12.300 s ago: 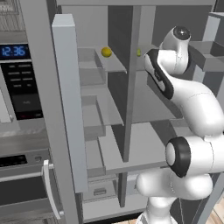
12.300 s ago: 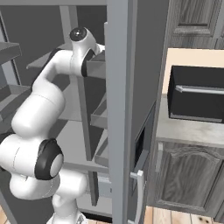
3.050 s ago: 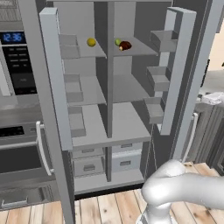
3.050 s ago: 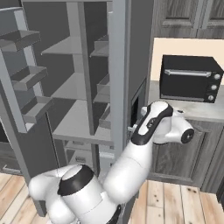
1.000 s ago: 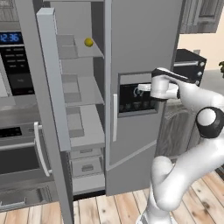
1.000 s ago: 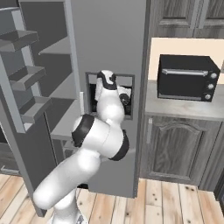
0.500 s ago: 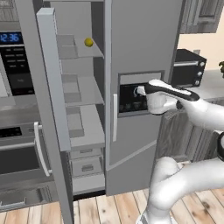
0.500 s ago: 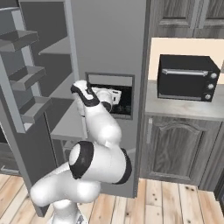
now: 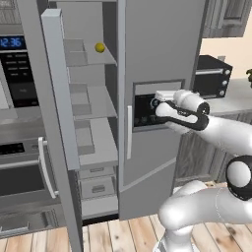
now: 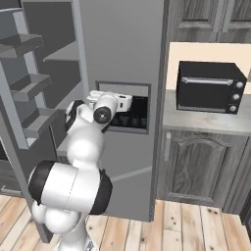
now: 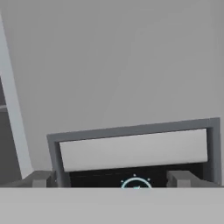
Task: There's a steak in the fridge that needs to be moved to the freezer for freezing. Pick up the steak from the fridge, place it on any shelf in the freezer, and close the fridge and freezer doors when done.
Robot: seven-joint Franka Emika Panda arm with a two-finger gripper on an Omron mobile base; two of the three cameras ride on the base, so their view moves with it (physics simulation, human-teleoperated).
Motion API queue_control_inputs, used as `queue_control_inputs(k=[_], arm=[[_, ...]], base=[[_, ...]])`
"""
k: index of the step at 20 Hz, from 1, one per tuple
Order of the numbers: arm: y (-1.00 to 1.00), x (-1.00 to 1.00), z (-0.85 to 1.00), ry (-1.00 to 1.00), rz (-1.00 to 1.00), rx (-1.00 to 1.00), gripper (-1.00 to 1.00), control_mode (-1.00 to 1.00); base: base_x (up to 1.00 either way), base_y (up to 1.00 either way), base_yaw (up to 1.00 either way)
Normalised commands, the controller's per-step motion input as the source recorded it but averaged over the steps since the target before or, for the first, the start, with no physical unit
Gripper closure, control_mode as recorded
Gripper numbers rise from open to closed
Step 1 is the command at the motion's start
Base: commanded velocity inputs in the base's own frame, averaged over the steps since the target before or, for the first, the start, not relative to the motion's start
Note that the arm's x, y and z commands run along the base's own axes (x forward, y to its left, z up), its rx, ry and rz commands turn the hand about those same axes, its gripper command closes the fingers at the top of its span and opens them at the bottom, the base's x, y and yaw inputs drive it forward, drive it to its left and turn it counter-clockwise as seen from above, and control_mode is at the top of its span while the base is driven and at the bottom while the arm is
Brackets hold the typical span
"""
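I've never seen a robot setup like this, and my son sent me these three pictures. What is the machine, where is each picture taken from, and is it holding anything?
It is a rendered kitchen with a white robot arm on a base that can drive. Two pictures come from cameras on that base, behind the arm to its left and right. The third comes from a camera on the hand, looking along its fingers. The hand is in front of the black dispenser panel of the freezer door, which looks shut. The plain fridge door beside it stands open, and a yellow ball sits on an upper fridge shelf. Nothing appears to be held; whether the fingers are open is unclear.
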Motion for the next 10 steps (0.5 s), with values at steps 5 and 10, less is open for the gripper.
queue_control_inputs(k=[5,10], arm=[[-0.34,-0.62,1.0,0.2,-0.07,0.0,-1.0,-1.0],[0.01,-0.98,0.52,0.49,-0.05,0.0,-1.0,-1.0]], base=[[0.0,0.0,0.0],[0.0,0.0,0.0]])
